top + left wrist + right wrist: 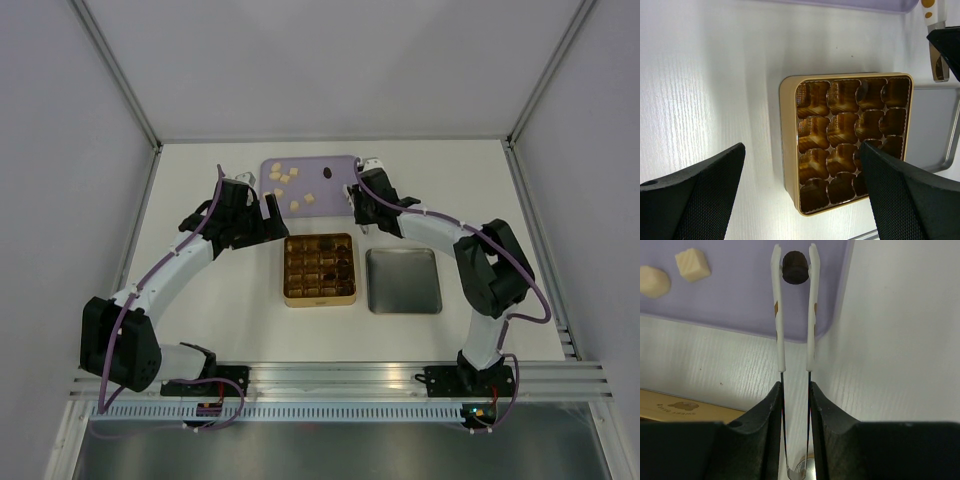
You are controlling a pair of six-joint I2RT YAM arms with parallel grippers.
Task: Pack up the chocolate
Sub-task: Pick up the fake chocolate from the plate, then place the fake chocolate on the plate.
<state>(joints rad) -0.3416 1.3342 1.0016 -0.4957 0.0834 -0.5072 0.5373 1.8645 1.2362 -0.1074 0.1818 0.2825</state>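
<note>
From above, the chocolate (294, 206) lies loose on the purple tray (335, 195) beyond the gold tin (286, 270); the left wrist shows the left gripper (802, 150) spread wide, idle near that tin; the right wrist shows the right gripper (795, 390) squeezing tweezers (810, 315) around 1 dark piece (794, 267), likely for a clean lift.

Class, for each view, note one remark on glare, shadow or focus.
Top view: soft, even light, little shadow. Left wrist view: bright glare on the table, tin cells gleaming. Right wrist view: chocolate and tweezers sharp, no glare.
</note>
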